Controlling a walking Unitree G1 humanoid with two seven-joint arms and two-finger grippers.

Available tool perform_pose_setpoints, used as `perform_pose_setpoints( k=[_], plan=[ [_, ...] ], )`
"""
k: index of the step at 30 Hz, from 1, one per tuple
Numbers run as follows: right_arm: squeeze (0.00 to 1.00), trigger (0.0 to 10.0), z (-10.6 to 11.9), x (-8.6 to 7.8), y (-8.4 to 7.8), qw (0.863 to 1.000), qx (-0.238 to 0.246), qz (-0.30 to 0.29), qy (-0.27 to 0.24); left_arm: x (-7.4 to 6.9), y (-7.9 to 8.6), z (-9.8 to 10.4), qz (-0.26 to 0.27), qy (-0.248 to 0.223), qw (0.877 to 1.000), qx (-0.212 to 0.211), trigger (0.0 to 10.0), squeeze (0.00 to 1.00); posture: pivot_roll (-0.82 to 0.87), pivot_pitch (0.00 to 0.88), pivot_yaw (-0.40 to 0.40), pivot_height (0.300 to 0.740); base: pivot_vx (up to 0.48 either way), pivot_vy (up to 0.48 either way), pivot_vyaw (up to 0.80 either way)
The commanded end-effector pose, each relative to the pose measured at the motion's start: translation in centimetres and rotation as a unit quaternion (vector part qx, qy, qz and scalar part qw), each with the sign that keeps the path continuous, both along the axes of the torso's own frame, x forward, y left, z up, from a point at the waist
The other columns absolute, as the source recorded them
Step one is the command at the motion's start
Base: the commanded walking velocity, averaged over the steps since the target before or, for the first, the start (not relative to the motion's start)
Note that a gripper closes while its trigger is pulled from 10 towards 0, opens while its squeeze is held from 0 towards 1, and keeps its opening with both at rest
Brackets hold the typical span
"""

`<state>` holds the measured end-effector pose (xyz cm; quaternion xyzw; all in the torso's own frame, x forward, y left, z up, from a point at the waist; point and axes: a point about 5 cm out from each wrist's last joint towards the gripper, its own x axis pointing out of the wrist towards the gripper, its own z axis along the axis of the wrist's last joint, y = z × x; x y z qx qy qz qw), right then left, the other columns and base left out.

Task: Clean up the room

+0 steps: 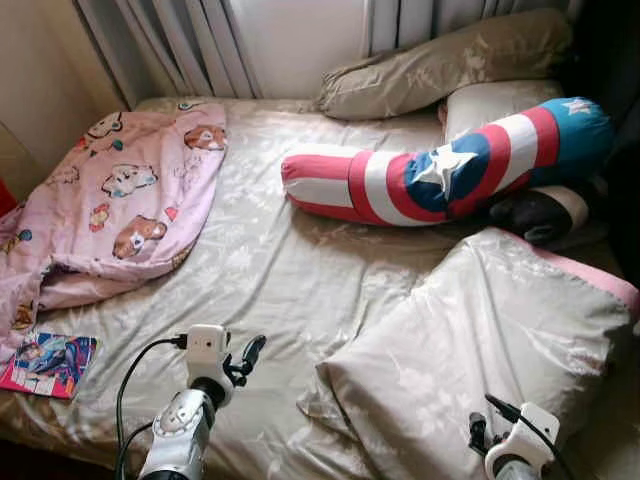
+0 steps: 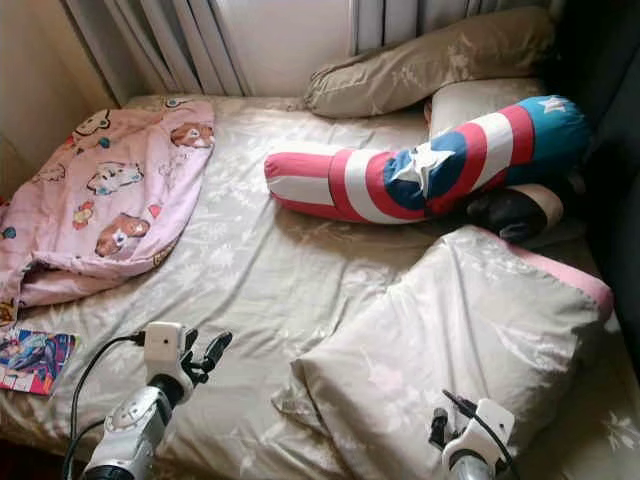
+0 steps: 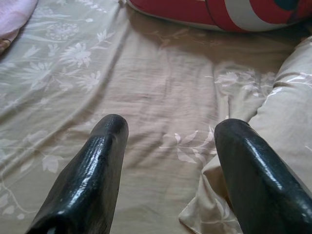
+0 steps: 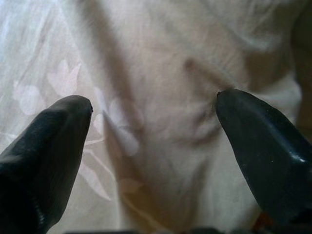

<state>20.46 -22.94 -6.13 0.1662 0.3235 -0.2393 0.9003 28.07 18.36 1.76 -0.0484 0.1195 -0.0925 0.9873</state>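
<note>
A bed (image 1: 270, 270) with a beige flower-print sheet lies before the robot. A pink blanket (image 1: 120, 200) printed with cartoon animals is bunched at the bed's far left side, and a colourful book (image 1: 48, 362) rests on the sheet just below it, at the left edge. Across the upper middle stretches a long bolster (image 1: 440, 170) in red and white stripes with a blue end and white stars; its blue end rests against a cream pillow (image 1: 490, 102), and behind that an olive-beige pillow (image 1: 440, 65) leans near the curtains (image 1: 190, 40). A dark round cushion with a pale band (image 1: 545, 212) sits just below the bolster's blue end. In the near right part lies a large beige flower-print pillow with a pink edge (image 1: 480, 350), rumpled at its near corner. The left hand (image 1: 247, 357) hovers over bare sheet beside that pillow's left corner, its two black fingers (image 3: 92, 170) spread wide with nothing between them. The right hand (image 4: 153, 146) is low over the big pillow's near part, its fingers (image 4: 263, 151) also wide apart over the pale cloth, gripping nothing.
</note>
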Motion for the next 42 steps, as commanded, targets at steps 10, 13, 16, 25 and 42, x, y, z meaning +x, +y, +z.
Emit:
perform_pose_setpoints(
  k=[10, 13, 16, 25, 42],
  plan=[
    [1.0, 10.0, 0.8, 0.3, -1.4, 0.999, -0.027, -0.006, -0.021, -1.0, -0.1, -0.7, -0.005, 0.021, 1.0, -0.008, 10.0, 0.0, 0.07, 0.176, 0.087, 0.72, 0.0, 0.0, 0.0],
    [1.0, 10.0, 0.4, 0.2, -1.0, 1.0, -0.013, 0.006, -0.005, -1.1, 0.0, -0.7, -0.002, 0.023, 1.0, -0.007, 10.0, 0.0, 0.07, 0.179, 0.082, 0.72, 0.0, 0.0, 0.0],
    [0.0, 10.0, -0.1, -0.2, -0.5, 1.0, 0.014, 0.016, 0.01, -1.2, 0.1, -0.7, -0.002, 0.024, 1.0, -0.006, 10.0, 0.0, 0.07, 0.179, 0.083, 0.72, 0.0, 0.0, 0.0],
    [0.0, 10.0, -1.5, -1.8, 0.8, 0.996, 0.048, 0.011, 0.071, -2.1, 0.2, -1.0, -0.011, 0.032, 0.999, 0.001, 10.0, 0.0, 0.09, 0.206, 0.096, 0.72, 0.0, 0.0, 0.0],
    [0.0, 10.0, -2.4, -2.9, 2.9, 0.992, 0.071, 0.045, 0.092, -4.3, 0.2, 0.6, -0.035, 0.01, 0.999, 0.021, 10.0, 0.0, 0.15, 0.28, 0.112, 0.72, 0.0, 0.0, 0.0]
  ],
)
